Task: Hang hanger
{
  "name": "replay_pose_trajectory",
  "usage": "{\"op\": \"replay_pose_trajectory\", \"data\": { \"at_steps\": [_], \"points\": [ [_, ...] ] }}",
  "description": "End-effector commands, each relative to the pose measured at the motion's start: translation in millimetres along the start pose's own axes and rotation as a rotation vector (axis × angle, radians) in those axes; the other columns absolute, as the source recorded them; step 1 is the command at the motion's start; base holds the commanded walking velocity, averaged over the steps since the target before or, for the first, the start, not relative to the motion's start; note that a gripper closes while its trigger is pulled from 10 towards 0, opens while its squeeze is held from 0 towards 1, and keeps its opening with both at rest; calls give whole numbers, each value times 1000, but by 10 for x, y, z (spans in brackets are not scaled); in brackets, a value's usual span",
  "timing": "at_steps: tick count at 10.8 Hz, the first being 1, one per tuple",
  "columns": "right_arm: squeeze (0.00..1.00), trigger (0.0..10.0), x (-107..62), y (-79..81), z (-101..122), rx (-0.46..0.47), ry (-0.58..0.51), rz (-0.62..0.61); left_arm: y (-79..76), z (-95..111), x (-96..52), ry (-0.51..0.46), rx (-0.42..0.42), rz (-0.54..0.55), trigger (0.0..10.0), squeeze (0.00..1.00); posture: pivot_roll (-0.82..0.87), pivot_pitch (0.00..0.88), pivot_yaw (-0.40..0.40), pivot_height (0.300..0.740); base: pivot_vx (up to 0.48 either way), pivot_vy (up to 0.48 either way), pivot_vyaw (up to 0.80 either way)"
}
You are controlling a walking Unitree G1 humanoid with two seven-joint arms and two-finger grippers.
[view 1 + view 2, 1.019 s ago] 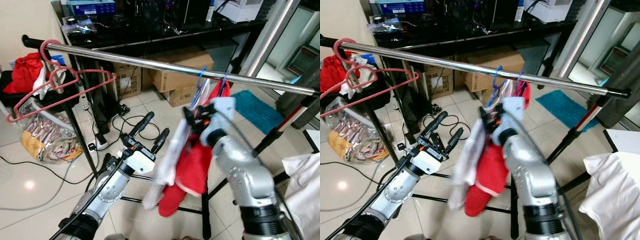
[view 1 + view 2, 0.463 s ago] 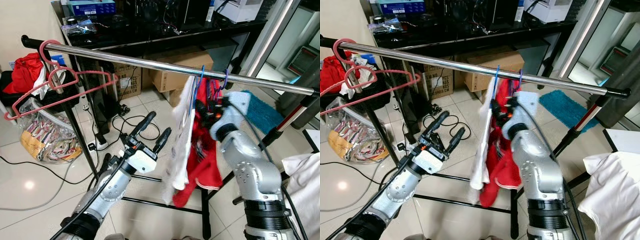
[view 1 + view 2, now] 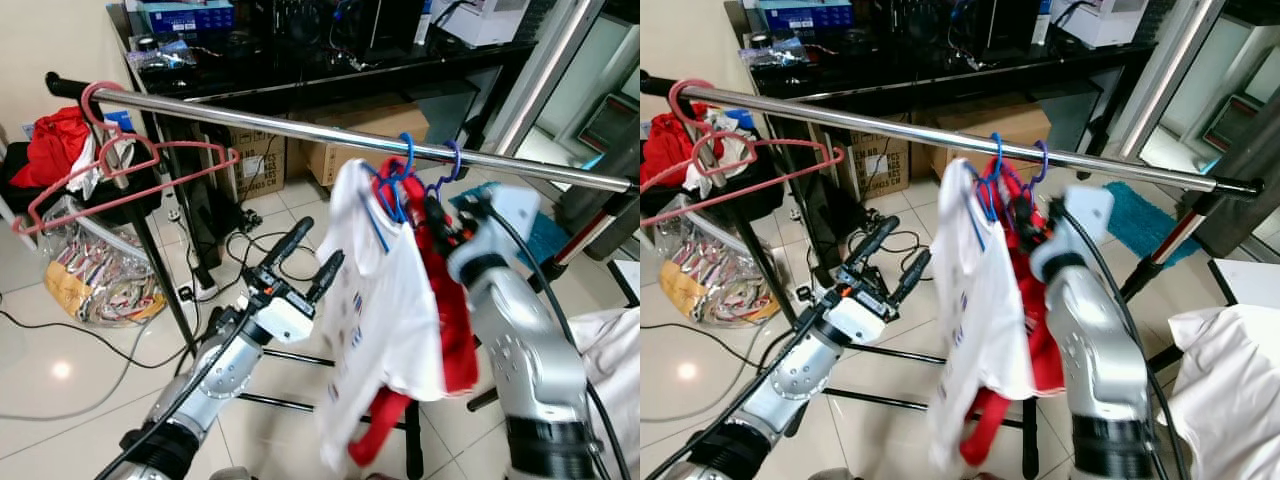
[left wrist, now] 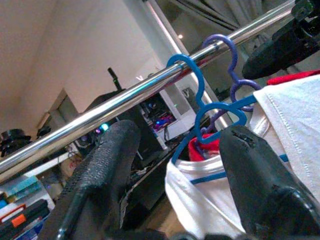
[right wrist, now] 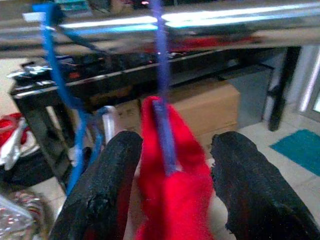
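Two hangers now hooked over the shiny steel rail (image 3: pixel 300 128): blue plastic hanger (image 3: pixel 400 165) carrying white T-shirt (image 3: pixel 385 310), purple plastic hanger (image 3: pixel 445 170) carrying red garment (image 3: pixel 450 310). A second ago both hooks were already up at the rail; hanging looks essentially done. Right gripper (image 5: pixel 167 165) fingers (image 5: pixel 107 185) parted, straddling purple hanger's neck and red cloth, grip uncertain. Left gripper (image 3: pixel 305 262) spread, empty, just beside.

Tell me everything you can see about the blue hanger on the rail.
The blue hanger is thin, plastic-looking, with a round hook over the shiny metal rail. It carries a white T-shirt that hangs tilted. A purple hanger with a red garment hangs close beside it, near the right gripper.
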State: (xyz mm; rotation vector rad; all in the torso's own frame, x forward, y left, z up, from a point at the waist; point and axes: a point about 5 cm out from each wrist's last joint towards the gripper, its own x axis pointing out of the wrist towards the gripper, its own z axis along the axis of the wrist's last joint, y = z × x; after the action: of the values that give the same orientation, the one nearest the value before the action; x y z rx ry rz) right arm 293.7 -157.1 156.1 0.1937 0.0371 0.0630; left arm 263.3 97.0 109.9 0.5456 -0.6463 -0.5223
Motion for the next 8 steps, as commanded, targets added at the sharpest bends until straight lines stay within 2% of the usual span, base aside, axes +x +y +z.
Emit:
{"op": "replay_pose_trajectory", "data": {
  "at_steps": [1, 5, 6, 8],
  "points": [
    [0, 10000, -38, -44, 70, -54, -40, -14, 5, 44, 78, -39, 9, -33, 10000, 0, 83, 0, -57, 740, 0, 0, 0],
    [0, 10000, -14, -137, -6, -146, -14, -62, -35, 72, 135, -60, 9, -53, 10000, 0, 77, 0, -60, 740, 0, 0, 0],
    [0, 10000, -14, -99, -35, -141, 1, -32, -37, 70, 137, -60, 6, -52, 10000, 0, 77, 0, -62, 740, 0, 0, 0],
    [0, 10000, -13, 83, -132, -123, 34, 51, -37, 70, 133, -60, 6, -54, 10000, 0, 83, 0, -63, 740, 0, 0, 0]
  ]
}}
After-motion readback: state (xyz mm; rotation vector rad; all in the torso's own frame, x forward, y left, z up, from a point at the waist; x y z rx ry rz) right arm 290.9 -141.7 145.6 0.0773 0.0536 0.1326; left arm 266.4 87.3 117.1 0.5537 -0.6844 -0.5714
